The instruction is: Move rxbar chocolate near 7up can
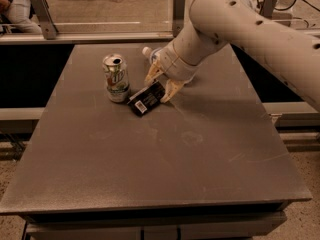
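Note:
The 7up can [116, 78] stands upright on the grey table [150, 164], left of centre toward the back. The rxbar chocolate [145, 99], a flat black wrapper with a white barcode patch, sits tilted just right of the can, almost touching its base, low at the table surface. My gripper [161, 83] reaches down from the upper right. It is open at the bar's upper right end, with its fingers spread apart. The big white arm hides the area behind the gripper.
A clear plastic bottle with a white cap [147, 51] lies behind the gripper, mostly hidden by the wrist. A metal rail with posts [90, 35] runs along the table's far edge. The table's right edge [280, 134] drops to the floor.

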